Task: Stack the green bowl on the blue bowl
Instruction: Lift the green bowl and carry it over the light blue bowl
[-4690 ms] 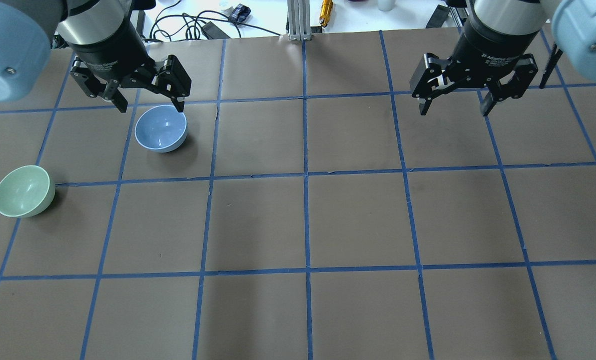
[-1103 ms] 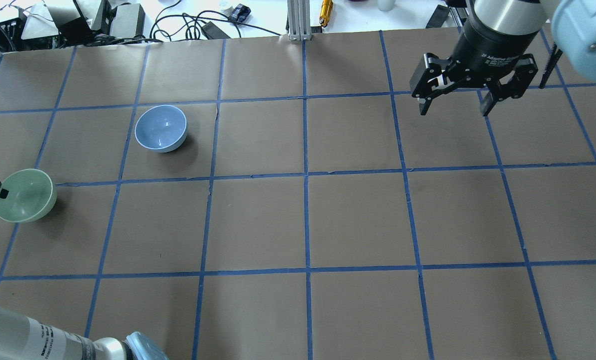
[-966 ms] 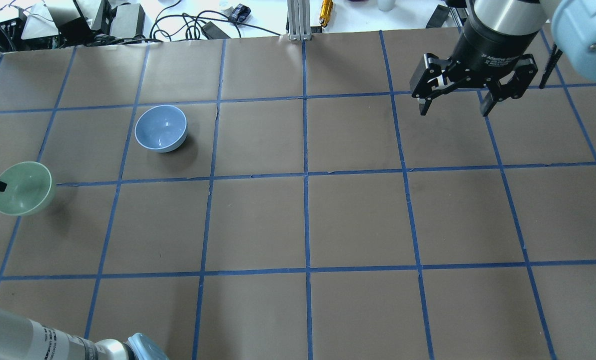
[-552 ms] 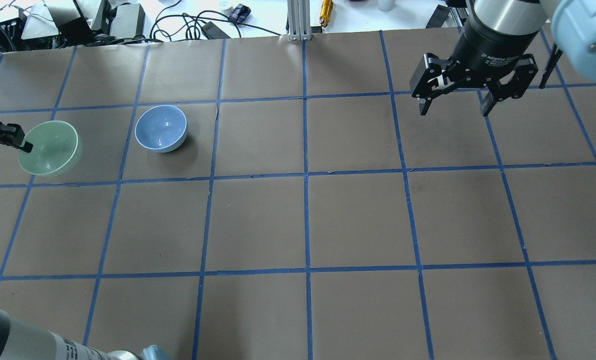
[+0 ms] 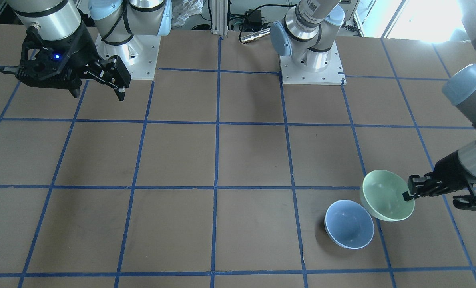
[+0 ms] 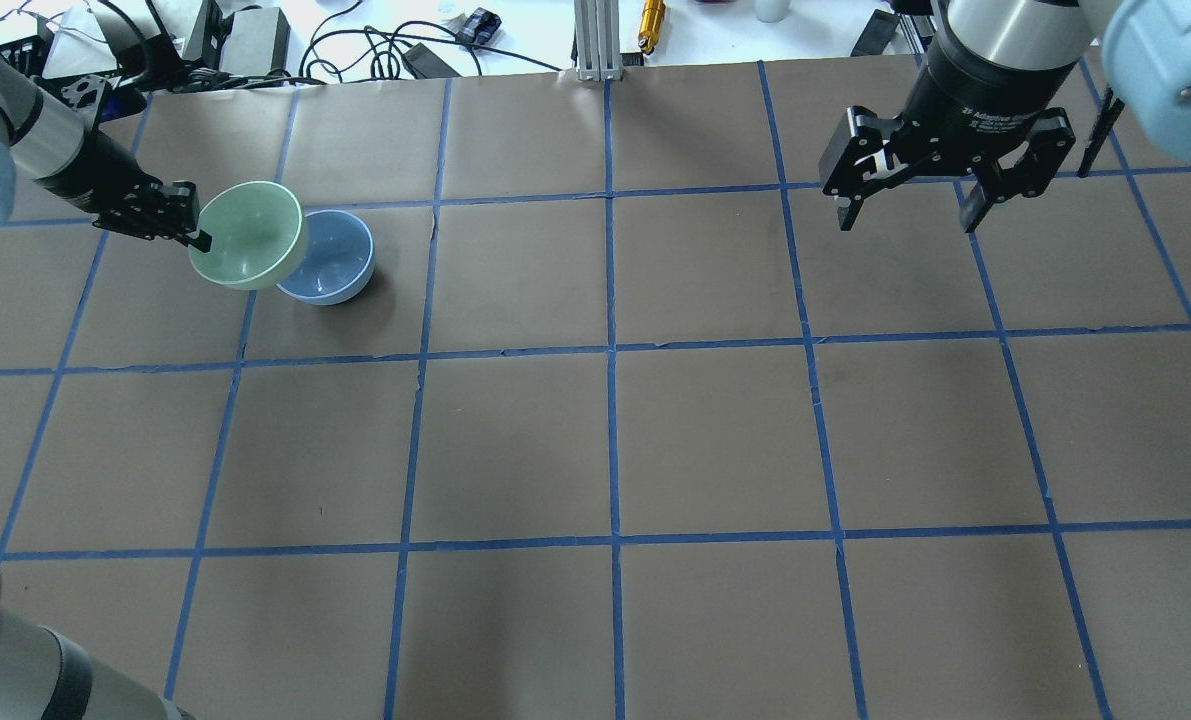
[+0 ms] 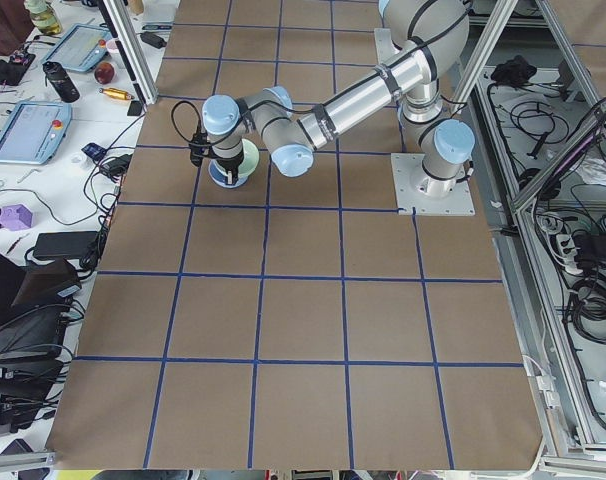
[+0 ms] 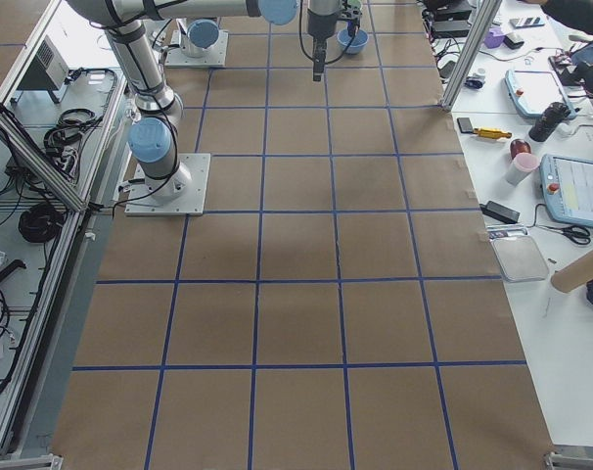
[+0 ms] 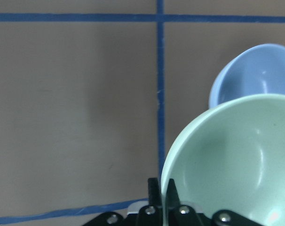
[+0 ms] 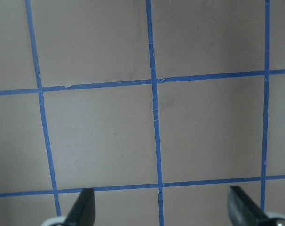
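Observation:
My left gripper [image 6: 195, 236] is shut on the rim of the pale green bowl [image 6: 248, 235] and holds it in the air, tilted, beside the blue bowl [image 6: 335, 262]. The green bowl overlaps the blue bowl's left rim in the overhead view. In the front view the green bowl [image 5: 385, 195] hangs up and right of the blue bowl [image 5: 349, 224], with the left gripper [image 5: 409, 195] on its rim. The left wrist view shows the green bowl [image 9: 236, 160] close up and the blue bowl [image 9: 255, 75] behind it. My right gripper [image 6: 907, 215] is open and empty, high at the far right.
The table is brown paper with a grid of blue tape [image 6: 610, 350]. Cables and small tools [image 6: 425, 50] lie beyond the far edge. Both arm bases [image 5: 309, 60] stand at the robot's side of the table. The right wrist view shows only bare grid [image 10: 154, 113].
My left gripper took hold of the green bowl's rim at the left edge, lifted it, and carried it up and right until it is next to the blue bowl. The right arm has not moved.

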`<state>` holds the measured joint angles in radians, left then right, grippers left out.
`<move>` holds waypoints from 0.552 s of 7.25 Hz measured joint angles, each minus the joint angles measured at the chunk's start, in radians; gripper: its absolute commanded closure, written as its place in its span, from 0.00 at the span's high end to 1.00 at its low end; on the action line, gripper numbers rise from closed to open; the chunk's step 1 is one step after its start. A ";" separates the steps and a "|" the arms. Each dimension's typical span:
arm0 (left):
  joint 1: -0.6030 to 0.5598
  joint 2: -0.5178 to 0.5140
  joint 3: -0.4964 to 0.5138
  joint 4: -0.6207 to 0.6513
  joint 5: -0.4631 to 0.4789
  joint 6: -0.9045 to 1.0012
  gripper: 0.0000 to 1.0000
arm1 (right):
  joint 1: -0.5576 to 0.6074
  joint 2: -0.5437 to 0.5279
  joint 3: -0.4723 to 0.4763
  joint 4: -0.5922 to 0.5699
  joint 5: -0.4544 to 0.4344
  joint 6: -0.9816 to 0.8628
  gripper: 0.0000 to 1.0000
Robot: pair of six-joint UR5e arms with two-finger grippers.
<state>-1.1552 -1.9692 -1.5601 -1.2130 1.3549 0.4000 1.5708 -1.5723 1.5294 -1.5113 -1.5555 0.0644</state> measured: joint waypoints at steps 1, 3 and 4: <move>-0.021 -0.011 0.001 0.021 0.002 -0.032 0.00 | 0.000 0.000 0.000 0.000 0.000 0.000 1.00; -0.032 -0.056 0.001 0.108 0.007 -0.051 0.00 | 0.000 0.000 0.000 0.000 0.000 0.000 1.00; -0.033 -0.079 0.001 0.139 0.006 -0.054 0.00 | 0.000 0.000 0.000 0.000 0.000 0.000 1.00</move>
<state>-1.1882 -2.0484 -1.5588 -1.0741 1.3609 0.3457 1.5708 -1.5724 1.5294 -1.5110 -1.5555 0.0644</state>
